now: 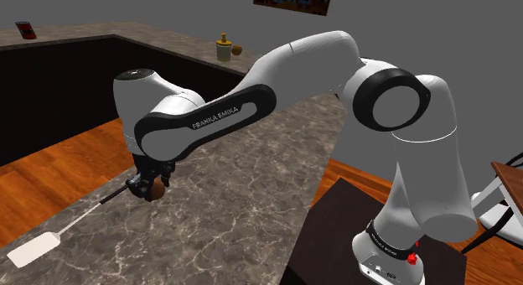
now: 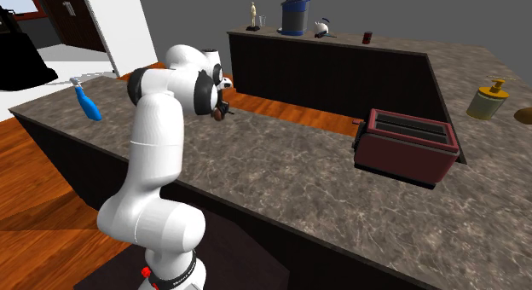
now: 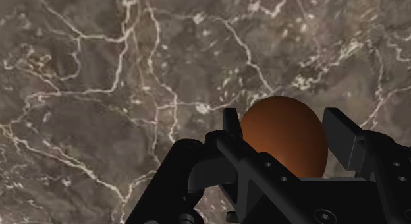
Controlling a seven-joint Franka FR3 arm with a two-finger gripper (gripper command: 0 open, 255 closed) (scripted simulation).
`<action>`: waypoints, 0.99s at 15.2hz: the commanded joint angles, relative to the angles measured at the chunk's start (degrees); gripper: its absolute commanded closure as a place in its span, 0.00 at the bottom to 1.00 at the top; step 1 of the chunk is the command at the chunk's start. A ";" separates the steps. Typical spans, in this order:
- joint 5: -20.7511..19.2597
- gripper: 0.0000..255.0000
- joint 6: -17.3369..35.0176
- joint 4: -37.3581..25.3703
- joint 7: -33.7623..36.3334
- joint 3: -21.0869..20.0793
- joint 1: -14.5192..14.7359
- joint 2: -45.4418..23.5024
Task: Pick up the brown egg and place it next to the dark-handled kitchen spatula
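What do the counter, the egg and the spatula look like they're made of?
Counter: polished stone, likely marble, judging by its brown-grey surface with pale veins.
Egg: smooth brown shell with a soft sheen and no speckles.
Spatula: thin dark handle and flat white blade. The material is unclear, perhaps plastic.

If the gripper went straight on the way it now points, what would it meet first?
Most likely the bare countertop: the gripper, open around the egg, points down at the stone, and the spatula lies off to one side.
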State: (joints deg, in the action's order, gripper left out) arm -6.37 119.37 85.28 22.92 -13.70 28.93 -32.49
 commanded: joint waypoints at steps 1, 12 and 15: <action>-0.19 1.00 1.58 0.83 0.10 0.11 0.05 -0.73; -0.19 0.00 1.58 0.82 0.10 0.12 0.05 -0.73; -0.19 0.00 1.58 0.83 0.10 0.12 0.05 -0.73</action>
State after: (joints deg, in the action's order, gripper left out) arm -6.56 120.95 86.11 23.03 -13.59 28.98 -33.22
